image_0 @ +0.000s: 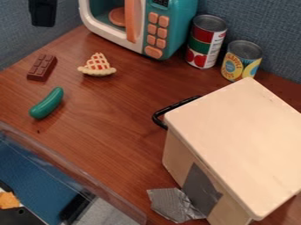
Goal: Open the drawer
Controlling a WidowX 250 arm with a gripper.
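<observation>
One drawer box [235,132] with one black handle [175,106], well apart from the gripper [43,17], down-right of its jaws. Looks shut, so grabbing and pulling are both left imo. Can't tell if the jaws are apart or together. Nearer them: one chocolate bar [42,67], one pie [97,66], one cucumber [46,103], one microwave [170,13]. Two cans [206,41] further right.

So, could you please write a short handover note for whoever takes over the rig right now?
Gripper: near the view's top edge, toward the left, away from the drawer handle.
Job's things: the black handle juts from the upper-left side of the pale wooden box, at the right of the table.
Done: no opening to be seen; the drawer looks shut, though its front faces away from the camera.
Left: bring the gripper to the handle, take hold and pull the drawer open.
</observation>
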